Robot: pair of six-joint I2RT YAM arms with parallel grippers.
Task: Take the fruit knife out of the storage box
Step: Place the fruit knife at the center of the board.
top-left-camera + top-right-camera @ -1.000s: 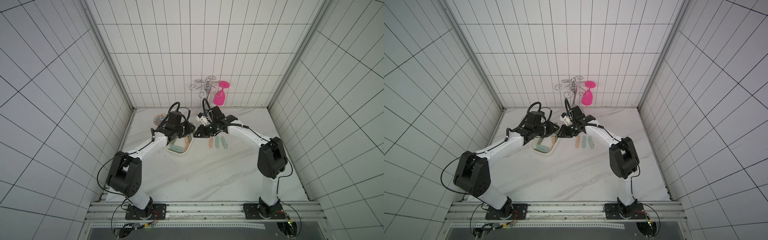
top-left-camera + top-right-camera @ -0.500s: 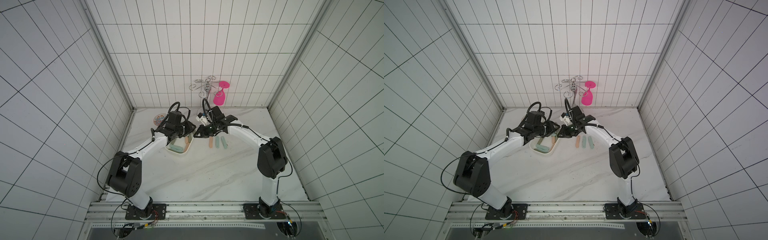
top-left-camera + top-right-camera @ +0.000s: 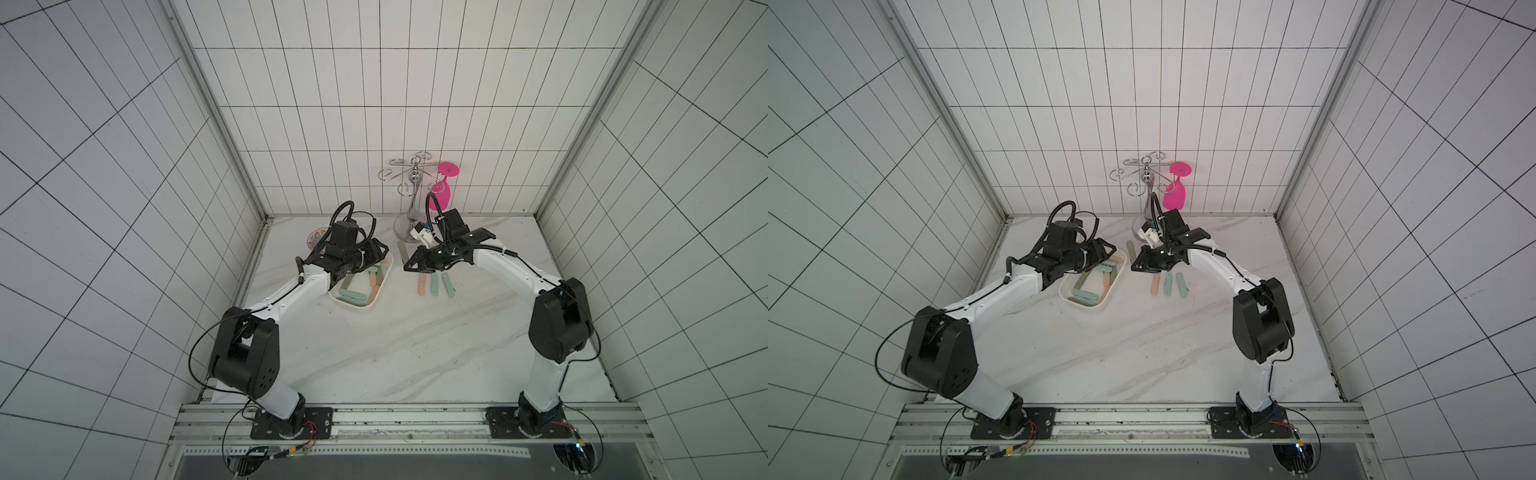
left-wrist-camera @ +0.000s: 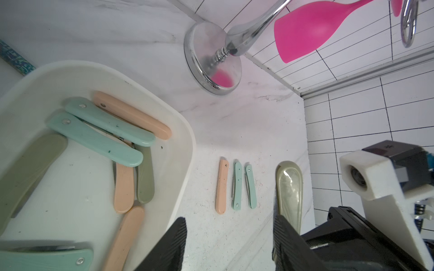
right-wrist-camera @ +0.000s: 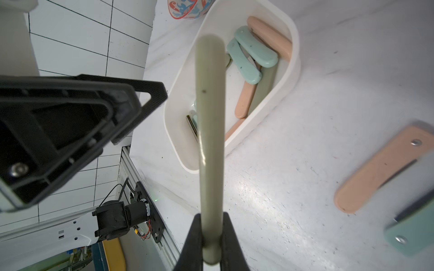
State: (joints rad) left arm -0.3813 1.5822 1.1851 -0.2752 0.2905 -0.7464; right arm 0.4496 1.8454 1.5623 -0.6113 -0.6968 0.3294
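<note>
- The left end effector (image 4: 231,225) has just spread its jaws and let go of the olive fruit knife (image 5: 210,117).
- The right end effector (image 5: 211,225) is clamped on that knife's end and now carries it alone.
- The knife hangs over the bench (image 3: 415,340), just right of the storage box (image 4: 183,131). The handover looks complete, and laying it beside the three laid-out knives (image 4: 237,185) probably remains.

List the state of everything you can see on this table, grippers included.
left gripper: open, empty.
right gripper: shut on olive knife.
olive knife: folded, outside the storage box.
storage box: holding several folded knives.
three loose knives: folded, lying flat side by side.
pink glass: hanging upside down.
</note>
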